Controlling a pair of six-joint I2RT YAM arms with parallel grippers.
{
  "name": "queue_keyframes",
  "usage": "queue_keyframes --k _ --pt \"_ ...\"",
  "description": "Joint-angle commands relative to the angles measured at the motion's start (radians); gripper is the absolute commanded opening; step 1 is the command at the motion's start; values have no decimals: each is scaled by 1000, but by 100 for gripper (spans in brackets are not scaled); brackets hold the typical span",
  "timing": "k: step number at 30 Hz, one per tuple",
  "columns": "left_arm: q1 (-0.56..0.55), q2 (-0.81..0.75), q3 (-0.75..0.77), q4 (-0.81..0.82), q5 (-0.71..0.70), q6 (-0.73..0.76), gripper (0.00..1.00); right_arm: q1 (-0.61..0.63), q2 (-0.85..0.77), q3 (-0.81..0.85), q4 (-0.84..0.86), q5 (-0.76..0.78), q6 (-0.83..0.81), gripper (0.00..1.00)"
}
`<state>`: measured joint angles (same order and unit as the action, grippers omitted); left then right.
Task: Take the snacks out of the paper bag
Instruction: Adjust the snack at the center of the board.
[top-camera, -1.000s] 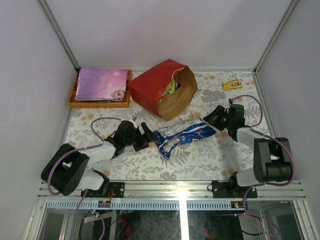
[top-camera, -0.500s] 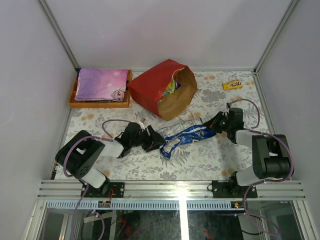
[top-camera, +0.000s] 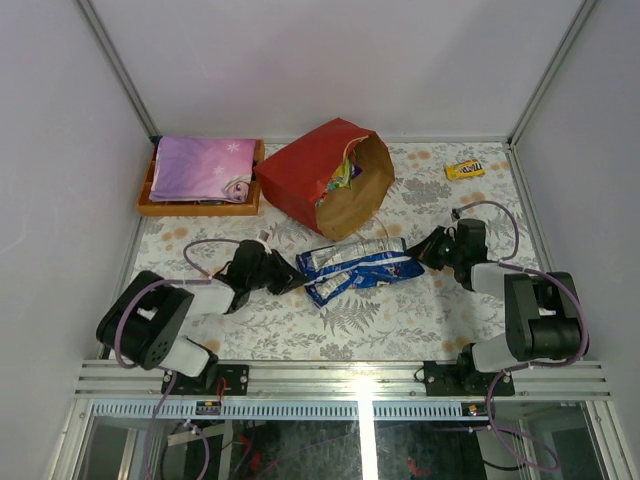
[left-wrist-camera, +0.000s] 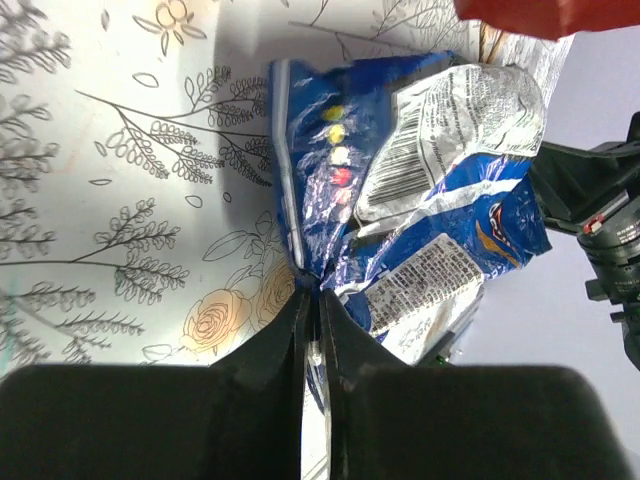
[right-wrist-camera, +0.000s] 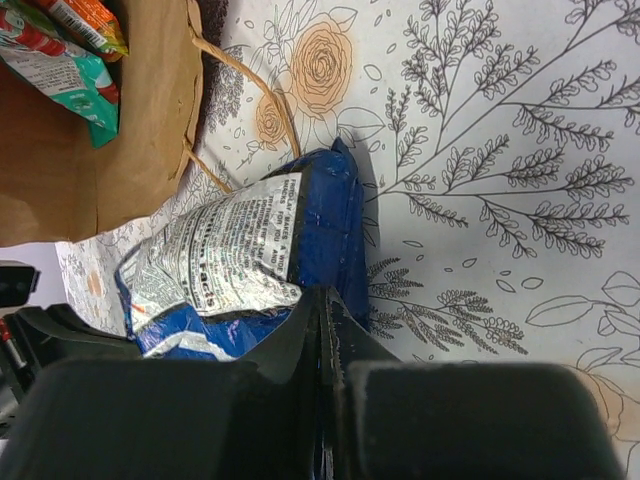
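- Left gripper (left-wrist-camera: 311, 300): a second ago it stood wide open short of the blue-white snack bag (top-camera: 355, 268). Now its jaws are pinched tight on the crinkled edge at that bag's left end.
- Right gripper (right-wrist-camera: 320, 300): same change. It is clamped hard on the seam at the opposite end.
- The snack bag lies on the tabletop (top-camera: 400, 310) just outside the mouth of the red paper bag (top-camera: 300, 180). It is about as long as before and has shifted slightly toward that mouth.
- Reading: this is a two-ended hold on a packet already out. Likely next is letting it go just outside the mouth.
- Left to do: colourful packets (top-camera: 343, 172) still sit inside the paper bag's mouth.
- A small yellow bar (top-camera: 464, 170) lies well right of the paper bag.
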<state>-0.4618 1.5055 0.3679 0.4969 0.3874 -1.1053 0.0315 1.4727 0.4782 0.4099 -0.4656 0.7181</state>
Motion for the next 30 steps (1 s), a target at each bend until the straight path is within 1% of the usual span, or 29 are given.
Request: queue_keyframes --k 1,6,7,8,9,10,11,12,13,15,18,21,23,25,26,28,29,30 --pt "31 -108 35 -188 -98 112 7 -1 -48 -30 16 13 -9 0" --pt "78 -206 46 -349 -196 187 17 -1 -74 -82 37 44 9 0" --pt "81 -216 53 -368 -212 200 20 -1 -72 -90 48 44 14 0" --pt "81 -220 62 -385 -221 212 26 -1 -68 -96 56 43 17 0" --pt "81 -221 70 -394 -224 217 35 -1 -61 -99 60 41 17 0" --pt "81 -216 72 -389 -213 219 47 -1 -54 -99 66 39 18 0" --pt "80 -208 70 -373 -196 216 57 -1 -49 -98 72 37 19 0" --pt "81 -197 65 -352 -175 207 65 -1 -44 -97 77 34 20 0" --pt "80 -183 58 -324 -154 196 69 -1 -41 -96 81 32 23 0" --pt "80 -153 37 -264 -118 174 73 -1 -34 -93 85 29 24 0" --pt "76 -104 13 -161 -70 143 74 -1 -30 -89 89 26 26 0" --pt "61 -39 29 -123 -53 136 72 -1 -28 -89 90 24 24 0" --pt "44 0 52 -113 -51 137 69 -2 -28 -90 91 22 24 0" --pt "22 39 71 -102 -50 135 65 -1 -29 -91 93 20 27 0" --pt "9 57 81 -94 -47 131 60 -1 -32 -93 94 20 28 0" --pt "-12 86 94 -78 -43 122 47 -1 -39 -96 95 19 31 0" --pt "-19 96 98 -71 -40 117 38 -1 -44 -97 95 19 32 0" --pt "-21 99 98 -66 -37 114 26 -1 -52 -99 94 19 34 0"
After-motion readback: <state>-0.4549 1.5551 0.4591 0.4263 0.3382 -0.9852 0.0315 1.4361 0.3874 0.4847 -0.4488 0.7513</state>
